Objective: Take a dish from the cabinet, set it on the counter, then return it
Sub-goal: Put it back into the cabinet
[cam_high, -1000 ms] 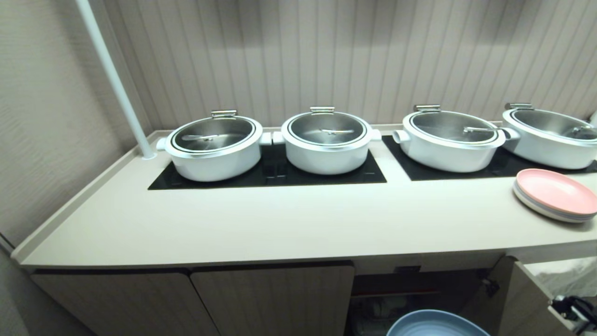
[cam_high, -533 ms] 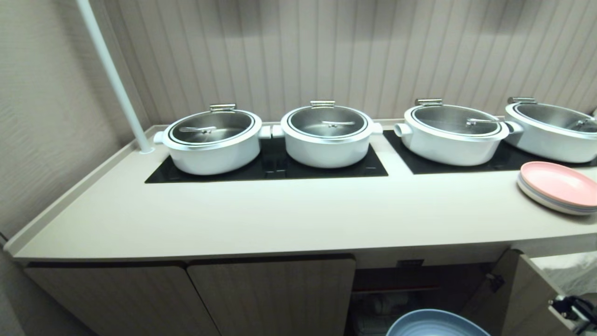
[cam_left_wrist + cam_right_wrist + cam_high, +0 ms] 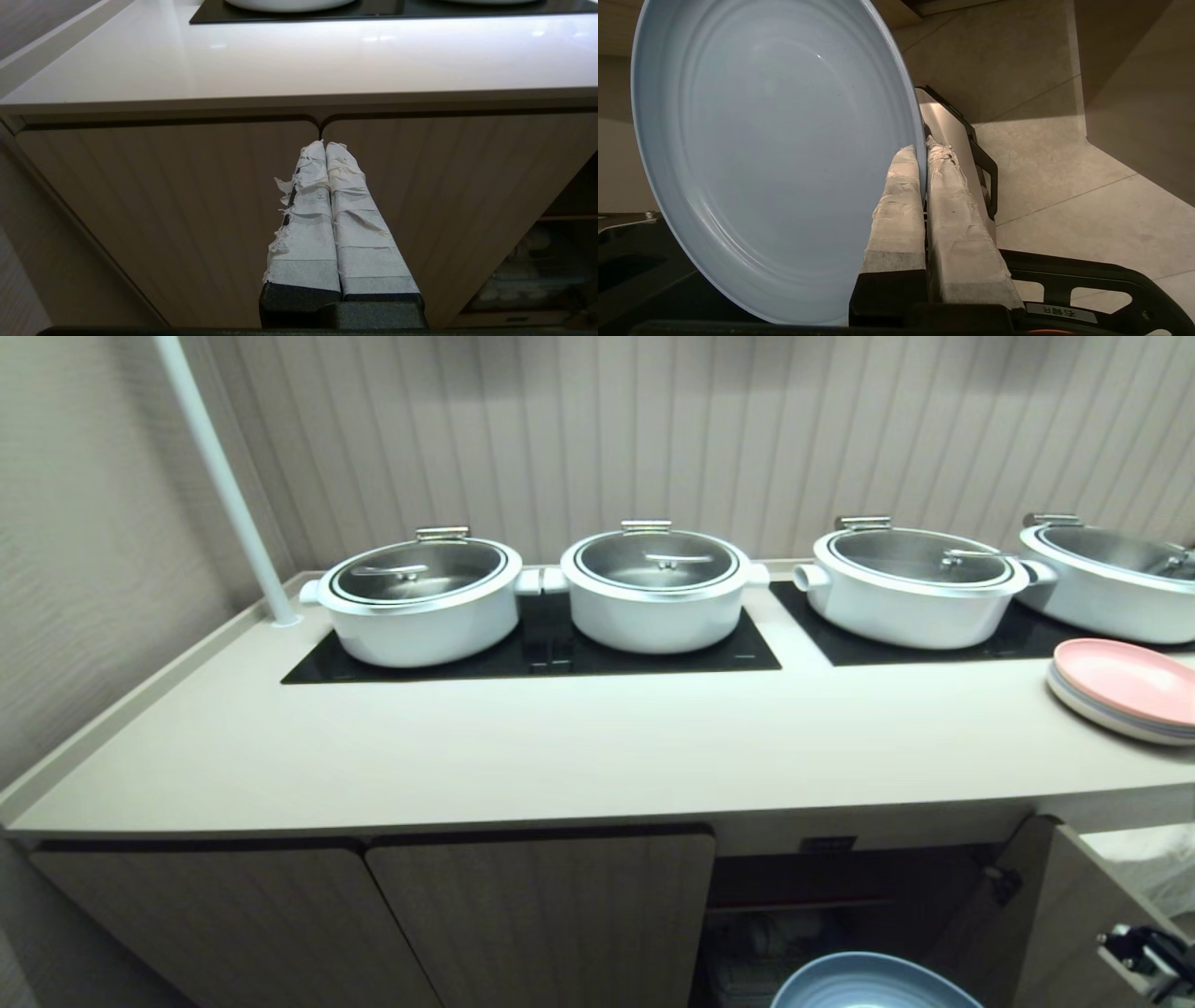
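We see right tool (image 3: 923, 149) clenched on rim of dish (image 3: 766, 154), held below worktop (image 3: 579, 747) edge, before open cabinet (image 3: 840, 915). Left tool (image 3: 325, 147) clenched, empty, facing closed doors. Shelf contents perhaps dishware, too dim.

Counter (image 3: 579, 747): four lidded pots (image 3: 653, 586) in a row along the back, on two inset cooktop panels (image 3: 541, 658). Stacked plates (image 3: 1125, 691) at right front. Pole (image 3: 224, 485) at back left corner. Cabinet (image 3: 523, 915) beneath; dish (image 3: 873, 982) before its open right compartment.
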